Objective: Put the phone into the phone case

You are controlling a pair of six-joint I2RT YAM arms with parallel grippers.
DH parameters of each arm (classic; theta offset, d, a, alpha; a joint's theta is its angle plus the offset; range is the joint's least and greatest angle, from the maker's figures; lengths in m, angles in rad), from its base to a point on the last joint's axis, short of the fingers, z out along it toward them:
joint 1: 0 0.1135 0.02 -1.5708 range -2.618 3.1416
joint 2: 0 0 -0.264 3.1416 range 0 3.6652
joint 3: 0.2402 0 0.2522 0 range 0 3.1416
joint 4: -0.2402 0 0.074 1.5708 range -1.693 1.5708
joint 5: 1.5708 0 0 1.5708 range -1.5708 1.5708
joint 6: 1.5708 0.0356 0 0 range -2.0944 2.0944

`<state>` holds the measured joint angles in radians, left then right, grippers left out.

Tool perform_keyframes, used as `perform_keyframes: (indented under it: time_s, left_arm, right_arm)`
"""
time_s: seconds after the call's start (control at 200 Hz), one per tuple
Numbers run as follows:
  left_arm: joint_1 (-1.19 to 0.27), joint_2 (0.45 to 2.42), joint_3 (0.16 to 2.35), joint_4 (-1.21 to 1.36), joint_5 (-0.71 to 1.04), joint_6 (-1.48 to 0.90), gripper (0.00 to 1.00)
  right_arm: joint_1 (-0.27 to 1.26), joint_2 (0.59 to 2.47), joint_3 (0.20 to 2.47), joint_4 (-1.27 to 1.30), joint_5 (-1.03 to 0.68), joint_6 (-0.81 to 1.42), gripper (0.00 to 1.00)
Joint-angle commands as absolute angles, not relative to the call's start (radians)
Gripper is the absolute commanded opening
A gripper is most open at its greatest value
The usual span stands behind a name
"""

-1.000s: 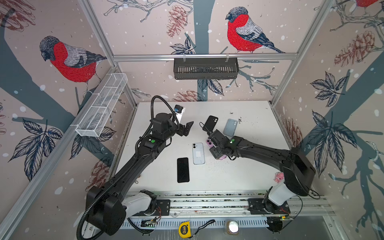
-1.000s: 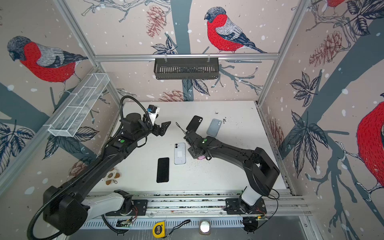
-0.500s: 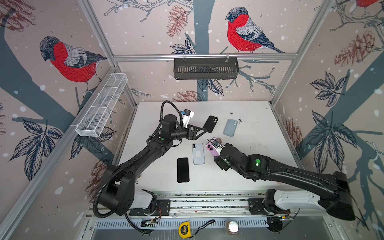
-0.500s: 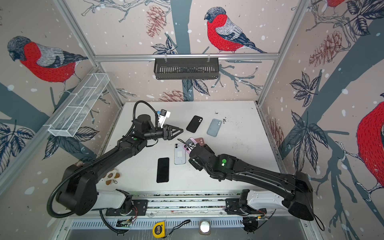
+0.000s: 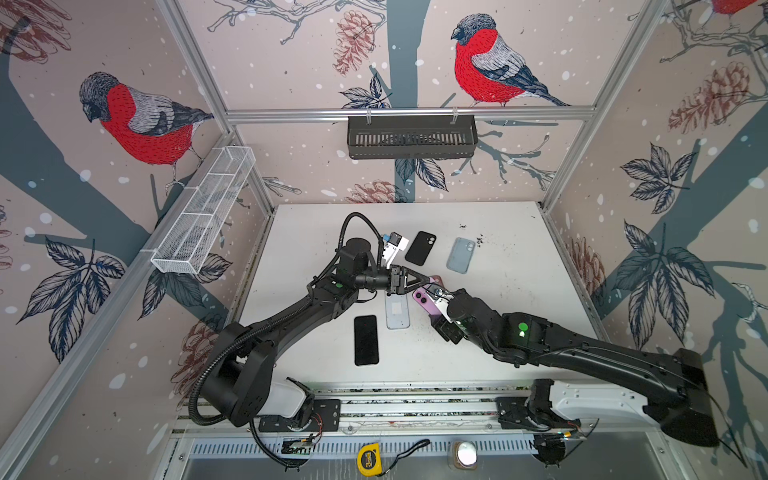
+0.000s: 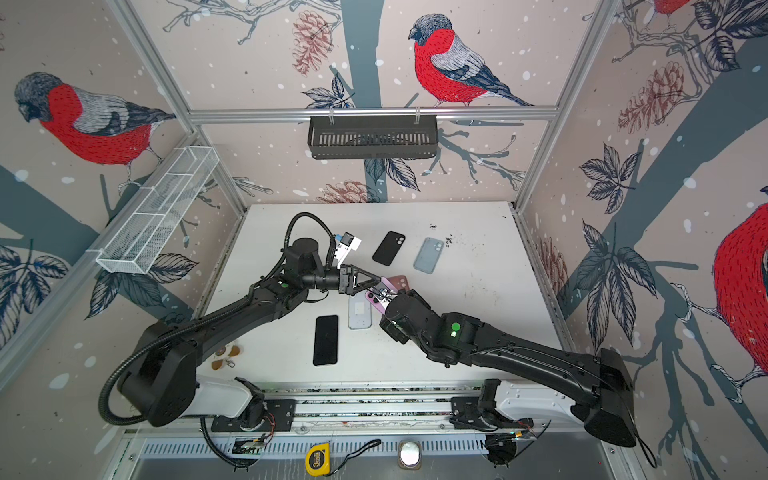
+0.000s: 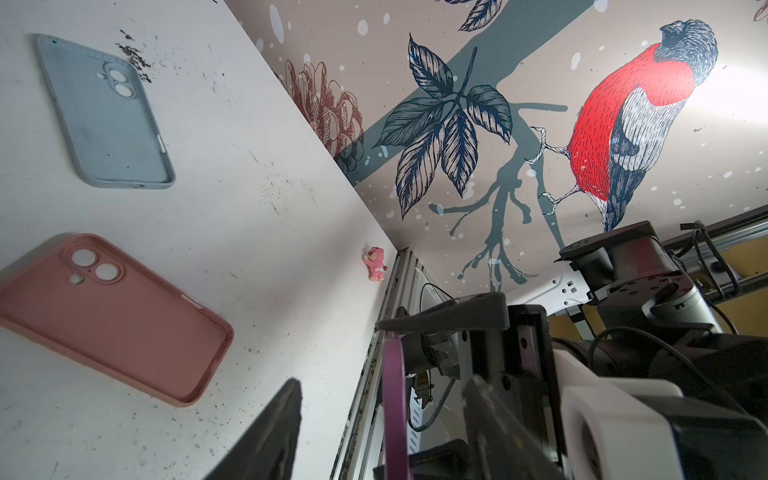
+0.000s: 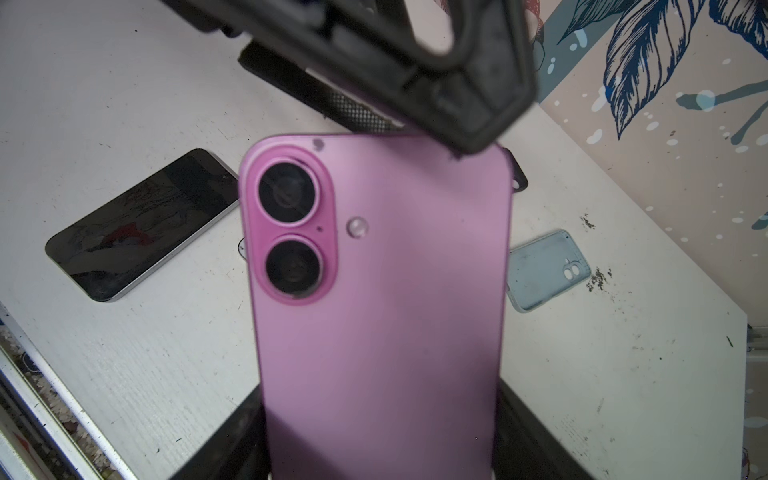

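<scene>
My right gripper (image 8: 382,449) is shut on the purple phone (image 8: 382,291) across its lower width and holds it above the table, camera end pointing away from the wrist. In both top views the phone (image 5: 424,300) (image 6: 376,297) hangs tilted near the table's middle. My left gripper (image 7: 384,415) (image 5: 430,284) is open and straddles the phone's camera end; the phone's thin edge (image 7: 392,395) stands between the fingers with a gap on each side. The pink phone case (image 7: 124,320) (image 6: 401,282) lies open side up on the table just behind the phone.
A black case (image 5: 420,248) and a pale blue case (image 5: 460,255) lie further back. A light phone (image 5: 397,311) lies back up and a dark phone (image 5: 365,340) screen up in front of the left gripper. A small pink toy (image 7: 376,269) sits by the right wall.
The right gripper has lifted the purple phone off the table and drawn it toward the front. The left gripper has swung right to the phone's camera end, and its jaws have narrowed.
</scene>
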<state>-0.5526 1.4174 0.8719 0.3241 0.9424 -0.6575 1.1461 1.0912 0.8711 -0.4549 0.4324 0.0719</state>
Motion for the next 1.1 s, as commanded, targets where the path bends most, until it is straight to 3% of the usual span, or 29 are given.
perform_keyframes:
  time_s: [0.0,0.205,0.425,0.6,0.69,0.951,1.096]
  left_arm:
    - [-0.568,1.435,0.899,0.339,0.945,-0.663,0.55]
    - [-0.597,1.460,0.941,0.293,0.934,-0.636,0.39]
    - [-0.603,1.486,0.973,0.249,0.954,-0.618,0.12]
    - [-0.603,1.482,0.978,0.242,0.961,-0.612,0.03]
    - [-0.602,1.481,0.980,0.242,0.967,-0.614,0.04]
    - [-0.603,1.487,0.985,0.242,0.983,-0.624,0.32]
    - [-0.602,1.482,0.980,0.247,0.990,-0.623,0.30]
  right_arm:
    - [1.147,1.085,0.878,-0.434,0.430,0.056,0.70]
    - [1.149,1.090,0.876,-0.445,0.423,0.059,0.70]
    - [1.146,1.098,0.885,-0.452,0.459,0.061,0.70]
    - [1.146,1.093,0.903,-0.457,0.494,0.058,0.70]
    - [1.146,1.094,0.913,-0.462,0.497,0.054,0.70]
    - [1.146,1.105,0.925,-0.466,0.502,0.044,0.70]
    - [1.143,1.109,0.927,-0.466,0.500,0.041,0.70]
